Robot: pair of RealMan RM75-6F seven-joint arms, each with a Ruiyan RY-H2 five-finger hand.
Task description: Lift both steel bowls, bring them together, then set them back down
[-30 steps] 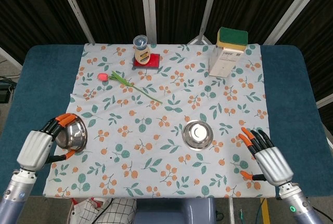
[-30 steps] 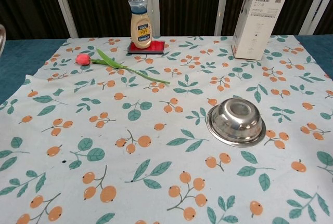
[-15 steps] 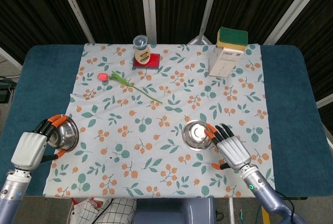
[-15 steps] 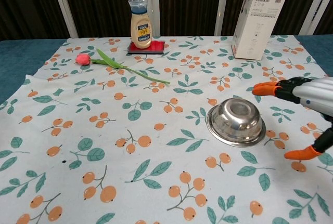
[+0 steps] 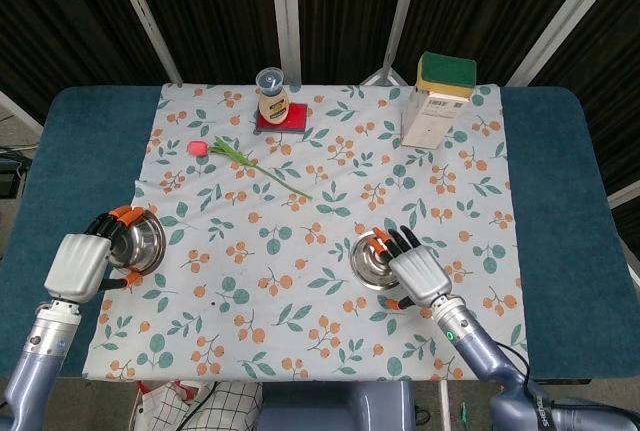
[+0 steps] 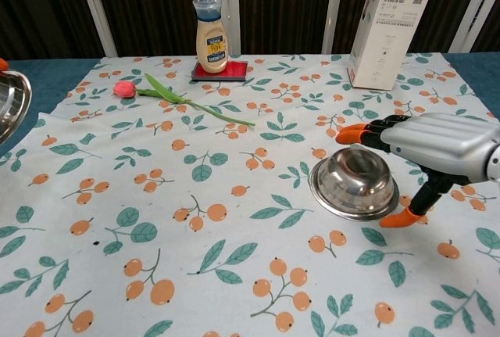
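My right hand (image 6: 437, 149) hovers spread over the right steel bowl (image 6: 355, 183), fingers arched above its far side and thumb low at its near right edge, gripping nothing. That bowl sits upside down on the floral tablecloth (image 5: 330, 201), shiny, with a flat rim. At the near left, my left hand (image 5: 82, 261) grips the left steel bowl (image 5: 140, 239) by its rim, mouth away from my palm, at the cloth's left edge. Farther off lie a tulip (image 5: 245, 159), a sauce bottle (image 5: 271, 97) and a white box (image 5: 432, 114) topped by a sponge (image 5: 446, 70).

Right hand (image 6: 437, 145) spread over upturned bowl (image 6: 354, 183) — no grip.
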